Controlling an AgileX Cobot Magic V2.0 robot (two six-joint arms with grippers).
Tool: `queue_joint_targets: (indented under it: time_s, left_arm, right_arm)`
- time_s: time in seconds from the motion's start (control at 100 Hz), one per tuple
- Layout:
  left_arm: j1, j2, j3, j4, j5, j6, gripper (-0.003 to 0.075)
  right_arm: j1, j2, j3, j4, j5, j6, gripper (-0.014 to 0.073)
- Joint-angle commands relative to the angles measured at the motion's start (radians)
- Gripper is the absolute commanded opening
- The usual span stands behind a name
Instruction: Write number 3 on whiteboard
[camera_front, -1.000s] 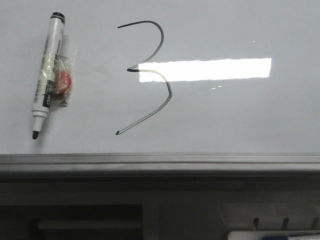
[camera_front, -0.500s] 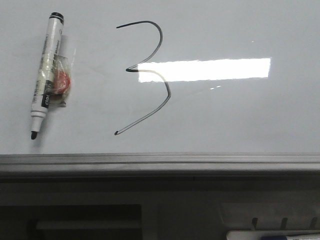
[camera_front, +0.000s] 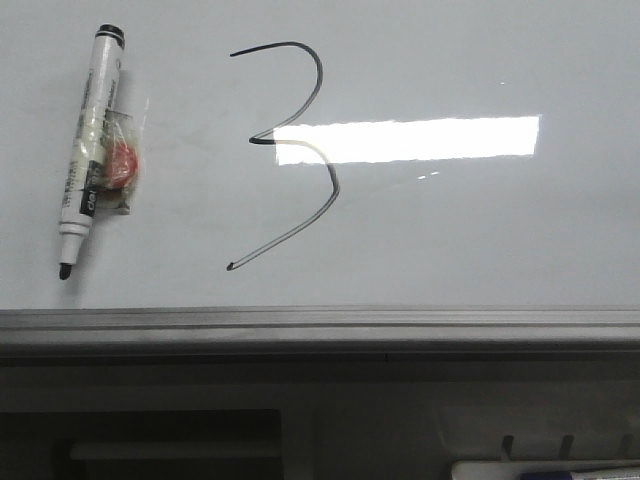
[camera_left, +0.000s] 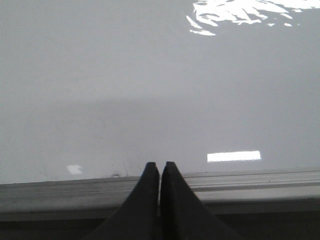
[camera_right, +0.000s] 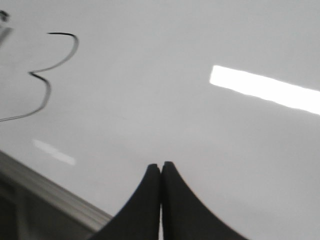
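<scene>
Large glossy pale grey-white whiteboard (camera_front: 480, 230) with a grey metal edge strip lies flat; both pairs of black fingers are pressed together and empty, left gripper (camera_left: 160, 170) over the board's edge strip, right gripper (camera_right: 160, 170) over bare board. The thin black hand-drawn number 3 (camera_front: 300, 150) sits well apart from the right fingers, off to one side. A white uncapped marker pen (camera_front: 88, 150) lies on the board beyond the numeral, touching a small clear wrapper with something red inside (camera_front: 122, 165).

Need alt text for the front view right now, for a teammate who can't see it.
A thin black hand-drawn number 3 sits on the glossy pale grey whiteboard, crossing a bright rectangular light reflection. An uncapped white marker pen lies to its left; no gripper is visible.
</scene>
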Motion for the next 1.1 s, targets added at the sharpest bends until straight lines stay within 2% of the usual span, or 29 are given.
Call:
queue_joint_targets:
  time_s: [0.0, 0.18, 0.26, 0.44, 0.49, 0.54, 0.64, 0.77, 1.09]
  left_arm:
    - [0.001, -0.024, 0.011, -0.001, -0.052, -0.012, -0.0021]
    - [0.001, -0.024, 0.011, -0.001, -0.052, -0.012, -0.0021]
    - [0.001, -0.024, 0.011, -0.001, -0.052, -0.012, -0.0021]
    - [0.001, -0.024, 0.011, -0.001, -0.052, -0.012, -0.002]
    - [0.001, -0.024, 0.011, -0.001, -0.052, -0.012, -0.0021]
    - [0.001, -0.024, 0.011, -0.001, -0.052, -0.012, -0.0021]
    - [0.001, -0.024, 0.011, -0.001, -0.052, -0.012, -0.002]
    - [0.001, -0.024, 0.011, -0.001, -0.052, -0.012, -0.0021]
    - [0.001, -0.024, 0.011, -0.001, -0.052, -0.012, -0.002]
  right_arm:
    - [-0.104, 0.025, -0.023, -0.006, -0.081, 0.002, -0.0048]
    - [-0.293, 0.021, 0.022, -0.006, -0.092, 0.002, -0.0048]
    - [-0.338, 0.012, 0.07, 0.004, -0.102, 0.016, -0.0048]
    - [-0.421, -0.045, 0.198, -0.003, -0.149, 0.149, -0.0048]
    - [-0.43, -0.065, 0.229, -0.028, -0.159, 0.188, -0.0048]
    - [-0.431, -0.082, 0.225, -0.085, -0.088, 0.22, -0.0048]
    - [-0.431, -0.082, 0.225, -0.137, -0.066, 0.265, -0.0048]
    - [-0.431, -0.082, 0.227, -0.138, 0.031, 0.265, -0.0048]
    - [-0.431, -0.082, 0.227, -0.138, 0.027, 0.265, -0.0048]
